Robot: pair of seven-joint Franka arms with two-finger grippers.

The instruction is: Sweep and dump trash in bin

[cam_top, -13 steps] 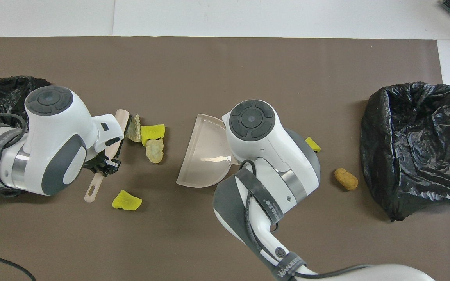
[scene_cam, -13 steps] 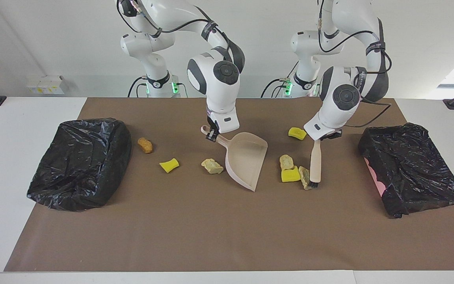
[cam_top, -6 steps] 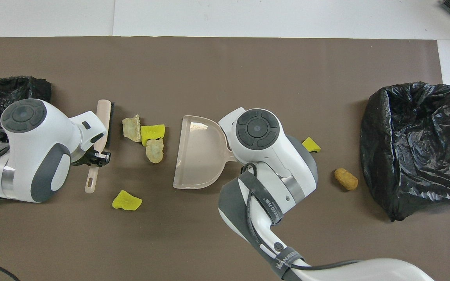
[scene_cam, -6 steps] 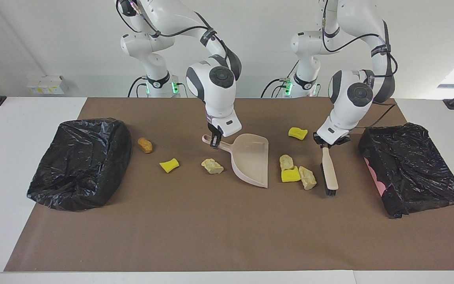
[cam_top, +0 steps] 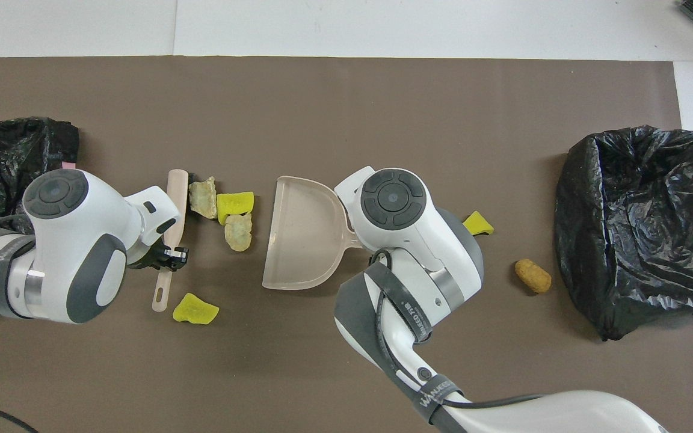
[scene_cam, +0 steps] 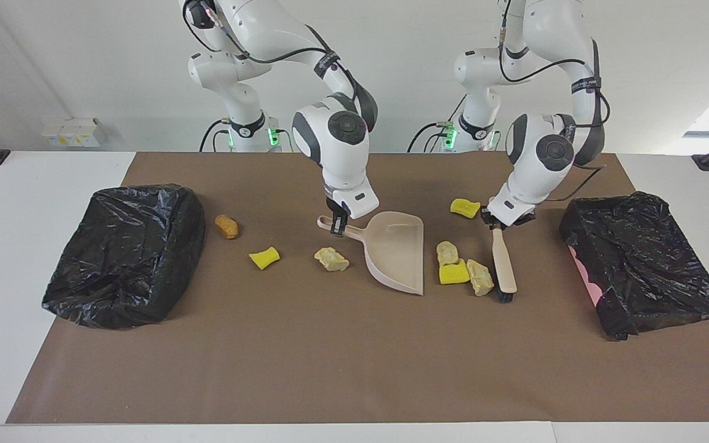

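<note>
Trash cluster between brush and dustpan
Sweeping step: left claw clamps the brush, right claw clamps the dustpan handle; next, push lumps panward.

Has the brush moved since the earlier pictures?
Yes. The brush swung out toward the nearby bin bag, then came back against the beige chunk.

"WANJEEDA" on arm strap

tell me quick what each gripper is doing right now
Left gripper: shut on the brush handle.
Right gripper: shut on the dustpan handle.
</note>
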